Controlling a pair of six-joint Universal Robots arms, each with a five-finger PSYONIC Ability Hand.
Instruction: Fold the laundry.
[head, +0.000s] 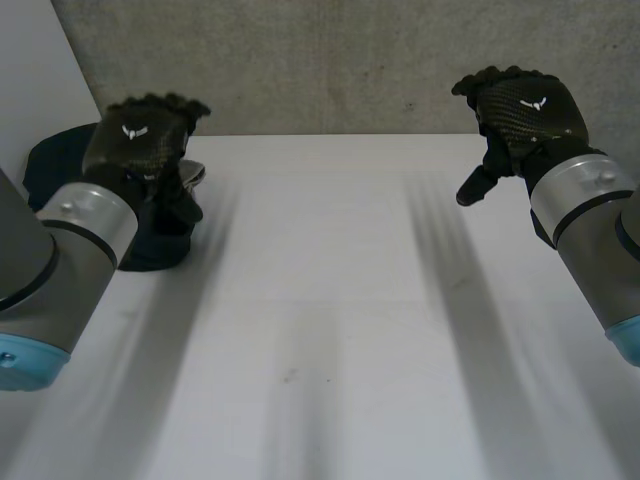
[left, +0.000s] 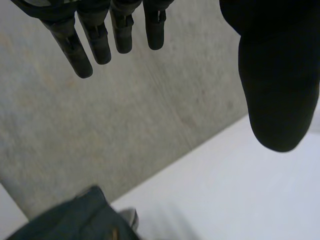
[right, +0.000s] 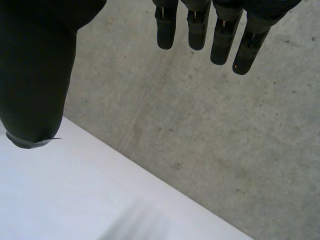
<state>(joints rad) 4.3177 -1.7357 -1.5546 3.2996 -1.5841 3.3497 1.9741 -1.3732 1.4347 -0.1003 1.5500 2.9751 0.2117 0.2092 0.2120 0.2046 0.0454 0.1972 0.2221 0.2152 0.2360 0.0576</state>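
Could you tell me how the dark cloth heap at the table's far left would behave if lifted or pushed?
The dark cloth lies crumpled in soft folds, so it would probably sag and drape when lifted rather than hold its shape. Pushed over the smooth white table, it would more likely bunch up or slide than roll.

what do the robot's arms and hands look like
Both arms are thick grey cylinders; the left arm and right arm each carry a light-blue cap. The left hand and right hand are black with a woven carbon-fibre look and a small white mark on the back; fingers are slim round-tipped rods.
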